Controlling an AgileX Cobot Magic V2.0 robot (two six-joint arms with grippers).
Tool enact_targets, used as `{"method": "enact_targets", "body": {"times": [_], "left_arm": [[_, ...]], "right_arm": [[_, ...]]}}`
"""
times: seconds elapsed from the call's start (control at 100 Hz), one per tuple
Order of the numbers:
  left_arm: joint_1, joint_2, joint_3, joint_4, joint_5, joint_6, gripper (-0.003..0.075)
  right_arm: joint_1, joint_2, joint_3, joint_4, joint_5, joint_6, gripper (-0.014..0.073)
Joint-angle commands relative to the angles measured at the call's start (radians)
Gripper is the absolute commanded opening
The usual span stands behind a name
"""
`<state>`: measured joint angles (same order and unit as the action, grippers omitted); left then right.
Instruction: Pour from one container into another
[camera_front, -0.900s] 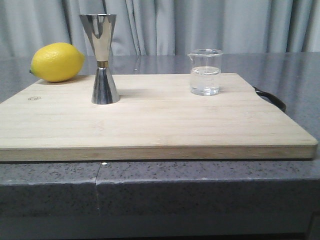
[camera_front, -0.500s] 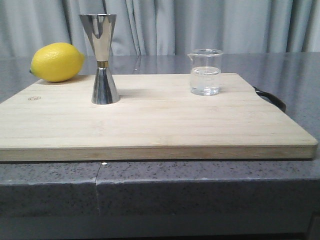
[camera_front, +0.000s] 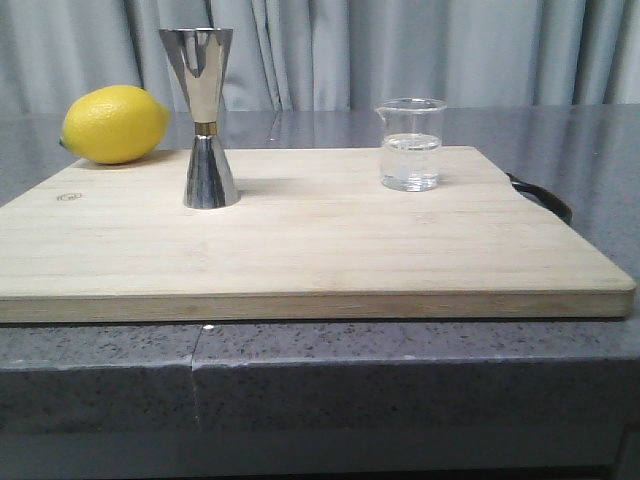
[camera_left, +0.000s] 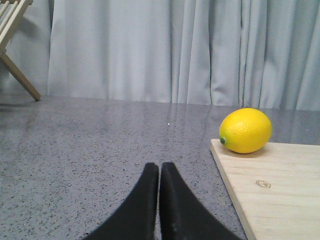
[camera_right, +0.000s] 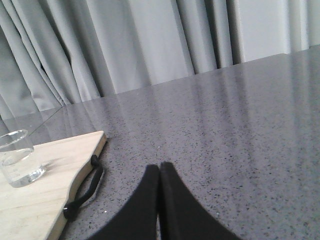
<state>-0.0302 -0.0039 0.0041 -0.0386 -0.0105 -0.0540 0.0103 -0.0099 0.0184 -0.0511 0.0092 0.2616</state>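
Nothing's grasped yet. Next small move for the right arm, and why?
Probably open the right gripper and move it toward the beaker. Its fingers are shut on nothing, off the cutting board, while the beaker with clear liquid stands upright and untouched, apart from the jigger.

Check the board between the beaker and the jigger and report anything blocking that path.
Nothing visible blocks it. The beaker and the jigger both stand upright on the cutting board with bare wood between them. The lemon sits beyond the jigger, off that line.
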Motion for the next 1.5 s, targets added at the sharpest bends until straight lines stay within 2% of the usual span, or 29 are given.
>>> {"method": "enact_targets", "body": {"times": [0.0,0.67,0.83,0.88,0.97,1.07,1.17,1.32,1.4,1.49], "left_arm": [[-0.008,-0.025,0.036,-0.006,-0.072,-0.007,-0.0020],[-0.008,-0.025,0.036,-0.006,-0.072,-0.007,-0.0020],[-0.008,-0.025,0.036,-0.006,-0.089,-0.007,-0.0020],[-0.008,-0.025,0.036,-0.037,-0.114,-0.010,-0.0020],[-0.008,-0.025,0.034,-0.195,-0.189,-0.059,-0.0020],[-0.008,-0.025,0.018,-0.341,-0.254,-0.158,-0.0020],[-0.008,-0.025,-0.041,-0.339,-0.217,-0.195,-0.0020],[-0.008,0.013,-0.216,-0.269,-0.041,-0.193,-0.0020],[-0.008,0.082,-0.319,-0.202,0.082,-0.186,-0.0020],[-0.011,0.199,-0.435,-0.211,0.220,-0.134,-0.0019]], "right_arm": [[-0.005,-0.018,0.021,-0.010,-0.079,0.000,-0.0075],[-0.005,-0.018,0.021,-0.010,-0.095,0.000,-0.0075],[-0.005,-0.018,0.021,-0.008,-0.158,0.000,-0.0075],[-0.005,-0.018,0.021,0.001,-0.203,0.013,-0.0075],[-0.005,-0.018,0.021,0.006,-0.301,0.069,-0.0075],[-0.005,-0.018,-0.003,0.006,-0.353,0.215,-0.0075],[-0.005,-0.018,-0.083,0.006,-0.243,0.326,-0.0075],[-0.005,0.039,-0.302,-0.015,0.088,0.318,-0.0075],[0.002,0.125,-0.412,-0.019,0.216,0.220,-0.0075],[0.028,0.249,-0.530,-0.019,0.318,0.068,-0.0075]]}}
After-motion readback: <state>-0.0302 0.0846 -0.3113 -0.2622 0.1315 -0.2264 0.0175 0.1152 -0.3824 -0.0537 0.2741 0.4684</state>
